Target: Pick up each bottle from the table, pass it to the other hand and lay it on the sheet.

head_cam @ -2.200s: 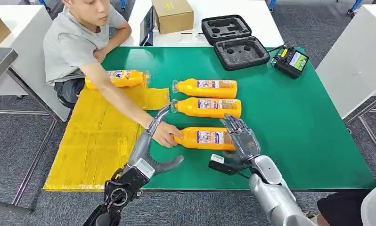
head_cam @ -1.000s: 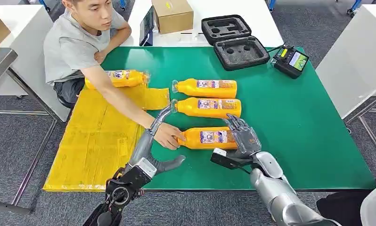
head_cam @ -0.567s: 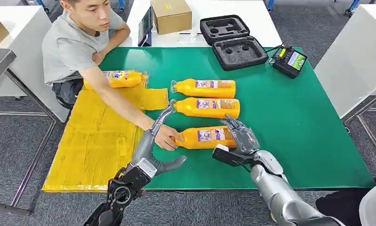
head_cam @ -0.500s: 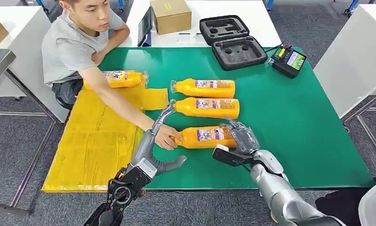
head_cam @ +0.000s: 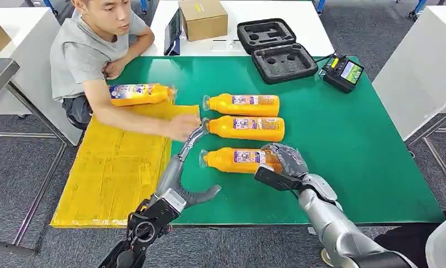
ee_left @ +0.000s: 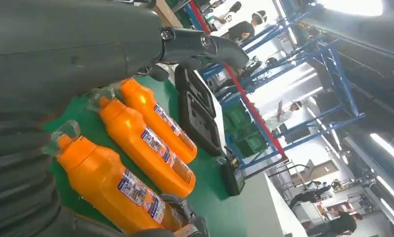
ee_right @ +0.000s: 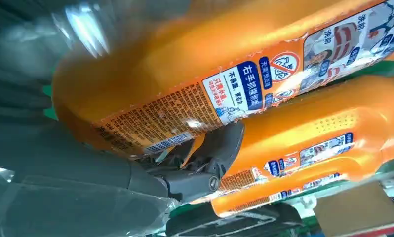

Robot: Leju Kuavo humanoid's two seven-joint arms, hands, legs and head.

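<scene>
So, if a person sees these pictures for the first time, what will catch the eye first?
Probably the bright orange plastic bottles lying on the green table: the robot's right hand grips the base end of the nearest orange bottle. To the left lies a yellow sheet with one more orange bottle at its far edge, where a seated person's hand reaches across.

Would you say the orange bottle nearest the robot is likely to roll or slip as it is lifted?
The nearest bottle lies on its side with rounded sides, so it may roll if nudged. Its glossy label could be slippery. The right hand wraps its base end, so the neck end may dip.
</scene>
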